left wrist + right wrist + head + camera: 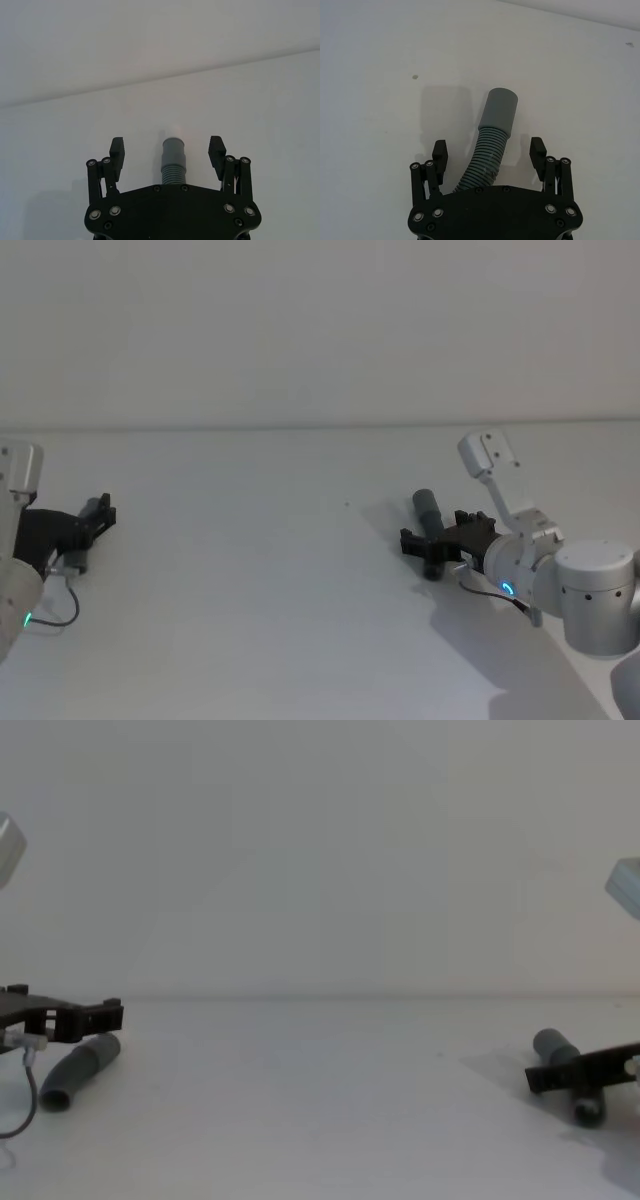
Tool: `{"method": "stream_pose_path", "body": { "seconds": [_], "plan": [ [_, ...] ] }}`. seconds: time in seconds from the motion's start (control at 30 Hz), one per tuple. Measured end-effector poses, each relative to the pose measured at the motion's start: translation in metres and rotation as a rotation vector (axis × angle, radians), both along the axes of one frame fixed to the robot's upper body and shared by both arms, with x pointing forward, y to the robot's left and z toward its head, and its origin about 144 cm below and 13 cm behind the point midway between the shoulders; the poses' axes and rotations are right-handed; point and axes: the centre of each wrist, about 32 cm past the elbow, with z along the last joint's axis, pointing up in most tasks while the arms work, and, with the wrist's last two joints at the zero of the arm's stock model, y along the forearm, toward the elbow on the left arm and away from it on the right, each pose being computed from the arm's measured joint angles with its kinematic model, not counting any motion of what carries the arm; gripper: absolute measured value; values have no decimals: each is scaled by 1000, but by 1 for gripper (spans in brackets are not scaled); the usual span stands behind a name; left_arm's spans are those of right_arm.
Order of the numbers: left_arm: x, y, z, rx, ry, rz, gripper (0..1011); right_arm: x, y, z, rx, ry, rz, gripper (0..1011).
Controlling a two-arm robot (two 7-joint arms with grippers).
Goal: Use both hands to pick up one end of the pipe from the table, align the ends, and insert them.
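Two dark grey ribbed pipe pieces lie on the white table (250, 570), one at each side. The left piece (173, 160) points its smooth cuff forward between the fingers of my left gripper (167, 150), which is open and straddles it. From the chest view this gripper (100, 1017) hangs just above the piece (80, 1070). My right gripper (488, 152) is open too, with the right piece's ribbed body (487, 155) between its fingers and the wide cuff (499, 112) sticking out ahead. In the head view the right gripper (435, 540) sits low over its piece (428, 508).
A thin black cable (60, 615) loops in the air by the left wrist. The table's far edge meets a plain wall (320, 330). A wide bare stretch of table separates the two arms.
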Motion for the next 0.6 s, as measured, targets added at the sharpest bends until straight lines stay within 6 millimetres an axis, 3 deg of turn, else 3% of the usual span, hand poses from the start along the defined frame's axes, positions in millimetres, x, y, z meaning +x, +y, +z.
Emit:
{"method": "stream_pose_path", "body": {
  "seconds": [0.6],
  "plan": [
    [22, 5, -5, 34, 106, -61, 1002, 0, 0, 0, 0, 0, 0, 1001]
  ]
}}
